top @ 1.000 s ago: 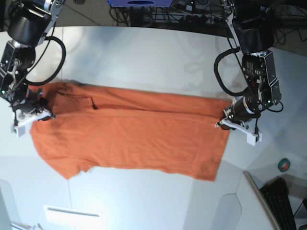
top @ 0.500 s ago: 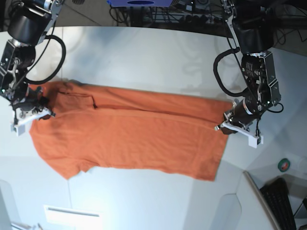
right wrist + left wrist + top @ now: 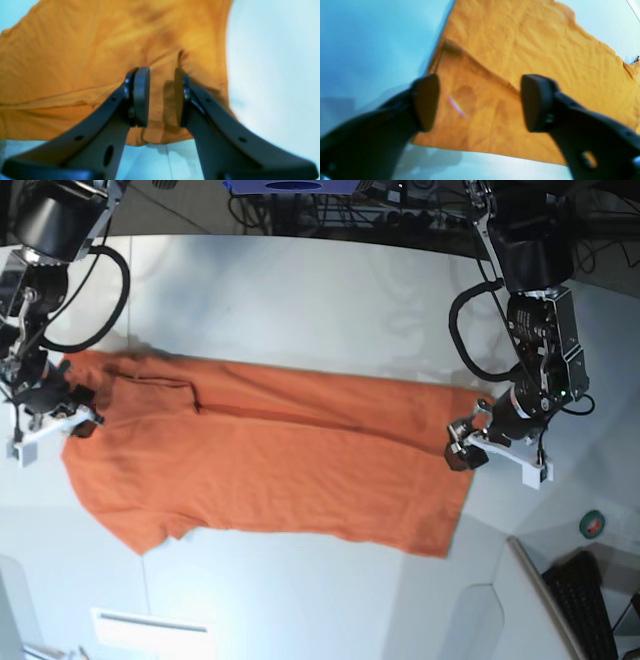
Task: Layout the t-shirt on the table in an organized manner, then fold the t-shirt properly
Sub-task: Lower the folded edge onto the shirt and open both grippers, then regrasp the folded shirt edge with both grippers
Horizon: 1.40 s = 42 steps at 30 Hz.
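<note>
Two arms are seen in the base view, with the orange t-shirt (image 3: pixel 290 470) spread between them on the white surface (image 3: pixel 290 600). The shirt is partly folded: a long band lies along its twelve o'clock side, and a smaller flap is turned over at ten o'clock. The right pincer (image 3: pixel 92 423) is placed over the shirt's ten o'clock end, the left pincer (image 3: pixel 462 448) over its two o'clock end. At the picture's four o'clock, a round green object (image 3: pixel 592 524) is seen near a black item (image 3: pixel 583 605).

In the left wrist view, the fingers (image 3: pixel 426 102) are set wide apart over the cloth, and the fold edge is seen running from eleven o'clock toward the middle. Nothing is gripped.

In the right wrist view, the fingertips (image 3: pixel 142 97) are parted by a narrower gap, with cloth visible between them. A turned-over flap is seen at the centre, and a thin seam is shown in the surface at six o'clock.
</note>
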Tool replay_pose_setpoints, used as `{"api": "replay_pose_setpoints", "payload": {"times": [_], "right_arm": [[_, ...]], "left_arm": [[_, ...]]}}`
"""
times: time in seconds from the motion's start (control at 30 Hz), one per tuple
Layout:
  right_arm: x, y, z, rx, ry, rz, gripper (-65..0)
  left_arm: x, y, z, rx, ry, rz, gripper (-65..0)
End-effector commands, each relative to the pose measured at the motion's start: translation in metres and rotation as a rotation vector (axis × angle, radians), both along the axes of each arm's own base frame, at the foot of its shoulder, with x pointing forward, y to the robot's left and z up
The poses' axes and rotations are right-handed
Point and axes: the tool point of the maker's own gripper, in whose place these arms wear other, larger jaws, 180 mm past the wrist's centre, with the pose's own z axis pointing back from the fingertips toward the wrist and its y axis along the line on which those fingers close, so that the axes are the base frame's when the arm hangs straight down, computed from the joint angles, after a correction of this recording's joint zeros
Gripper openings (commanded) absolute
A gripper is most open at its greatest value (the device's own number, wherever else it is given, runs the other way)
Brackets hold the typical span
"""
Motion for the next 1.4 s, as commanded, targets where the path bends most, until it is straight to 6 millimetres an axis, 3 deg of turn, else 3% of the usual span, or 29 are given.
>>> {"api": "replay_pose_setpoints", "payload": {"times": [0.0, 0.1, 0.3, 0.43, 0.5, 0.57, 0.63, 0.87, 1.07, 1.2, 1.37], "right_arm": [[0.013, -0.005, 0.024, -0.027, -0.085, 0.001, -48.2], [0.008, -0.007, 0.04, -0.069, -0.123, 0.012, -48.2], [-0.021, -0.011, 0.044, -0.122, -0.109, 0.019, -48.6], [-0.054, -0.019, 0.033, -0.054, -0.091, -0.145, -47.6], [-0.07, -0.029, 0.026, -0.023, -0.077, -0.24, -41.7], [-0.075, -0.036, 0.025, -0.016, -0.077, -0.281, -34.1], [-0.081, -0.035, 0.011, 0.011, -0.044, -0.295, -30.5], [-0.098, -0.029, -0.036, 0.234, 0.006, -0.418, -30.2], [-0.107, -0.033, -0.037, 0.286, -0.012, -0.442, -30.2], [-0.108, -0.029, -0.04, 0.295, -0.007, -0.445, -30.2], [-0.109, -0.012, -0.055, 0.454, -0.022, -0.501, -30.2]], "left_arm": [[0.019, 0.007, 0.024, 0.013, -0.095, 0.014, -10.4], [0.017, 0.01, 0.033, 0.037, -0.151, 0.024, -9.4], [-0.046, 0.013, 0.026, 0.055, -0.158, 0.058, -9.4], [-0.082, 0.051, 0.025, -0.101, -0.208, 0.288, -9.4], [-0.092, 0.054, 0.021, -0.146, -0.203, 0.316, -9.4], [-0.094, 0.057, 0.02, -0.143, -0.198, 0.316, -9.4], [-0.094, 0.057, 0.016, -0.149, -0.188, 0.321, -9.4], [-0.091, 0.058, -0.01, -0.198, -0.132, 0.361, -9.4], [-0.085, 0.057, -0.015, -0.212, -0.125, 0.367, -9.4], [-0.071, 0.046, -0.021, -0.222, -0.106, 0.319, -9.4], [-0.058, 0.032, -0.031, -0.251, -0.081, 0.294, -9.5]]}}
